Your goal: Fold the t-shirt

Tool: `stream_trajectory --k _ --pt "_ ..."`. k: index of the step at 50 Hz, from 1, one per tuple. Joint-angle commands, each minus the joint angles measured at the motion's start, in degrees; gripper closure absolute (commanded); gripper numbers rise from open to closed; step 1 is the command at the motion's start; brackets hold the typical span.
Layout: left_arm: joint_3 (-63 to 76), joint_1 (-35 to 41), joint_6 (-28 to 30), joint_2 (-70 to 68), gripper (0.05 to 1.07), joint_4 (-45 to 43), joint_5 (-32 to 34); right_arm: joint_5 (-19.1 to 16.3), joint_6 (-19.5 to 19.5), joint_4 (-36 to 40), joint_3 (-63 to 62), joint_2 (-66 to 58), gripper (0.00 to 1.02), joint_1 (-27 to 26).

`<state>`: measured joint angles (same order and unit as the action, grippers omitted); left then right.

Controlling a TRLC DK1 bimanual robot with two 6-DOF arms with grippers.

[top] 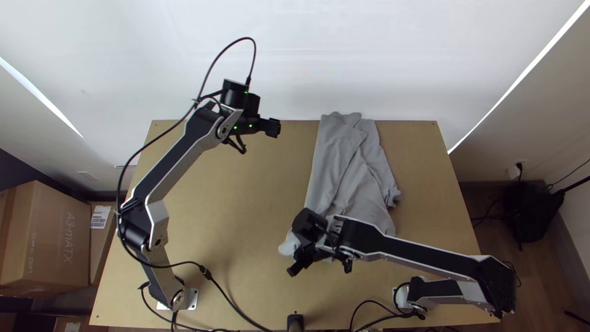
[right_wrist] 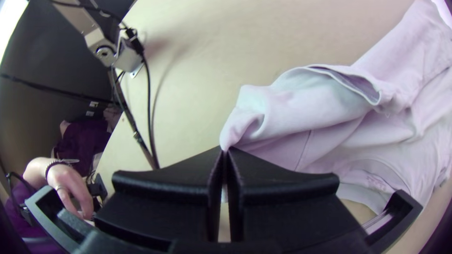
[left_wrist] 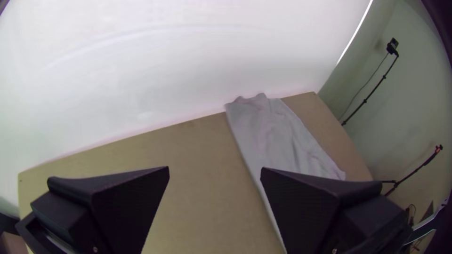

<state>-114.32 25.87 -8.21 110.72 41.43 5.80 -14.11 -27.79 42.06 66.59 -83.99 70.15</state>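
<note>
Top view: grey t-shirt [top: 350, 178] lying on wooden table [top: 246, 203], stretching from 1 o'clock edge toward 6 o'clock, creasing lengthwise, layers overlapping. Right gripper [top: 296, 267] sitting at shirt's 7 o'clock end, fingers pressing together, clamping pinched bit of cloth; fabric narrowing into fingertips in right wrist view. Left gripper [top: 278, 128] hanging near table's 12 o'clock edge, well apart from shirt, fingers standing wide apart. Black cable [top: 230, 300] trailing across table around 7 o'clock.
</note>
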Motion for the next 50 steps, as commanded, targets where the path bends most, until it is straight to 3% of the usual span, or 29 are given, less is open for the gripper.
stream_trajectory --k 1,12,19,31,33,42,50 --pt "-5.0 0.5 -2.6 3.5 0.1 -0.3 2.6 -3.6 0.3 -0.2 1.2 0.9 1.0 2.9" --pt "-13.4 1.9 -3.6 12.2 0.1 -0.5 6.4 -7.2 0.5 -5.1 0.6 -0.1 1.0 3.7" --pt "-13.7 2.7 -3.2 15.8 0.1 -6.4 8.2 -8.5 1.7 -7.8 0.1 -0.9 1.0 3.9" --pt "-14.2 5.9 -2.4 22.4 0.1 -10.7 8.3 -8.6 1.5 -11.0 -2.2 -2.1 0.98 3.8" --pt "-14.2 6.3 -2.3 23.5 0.1 -11.3 8.3 -8.6 1.5 -11.0 -2.2 -2.0 0.9 3.8" --pt "-14.2 8.0 -3.2 28.1 0.1 -15.7 8.3 -8.6 2.0 -11.7 -4.4 0.7 0.81 3.6" --pt "-14.2 8.8 -3.7 31.1 0.1 -19.5 8.0 -8.5 2.4 -12.4 -5.7 3.8 0.22 3.3"
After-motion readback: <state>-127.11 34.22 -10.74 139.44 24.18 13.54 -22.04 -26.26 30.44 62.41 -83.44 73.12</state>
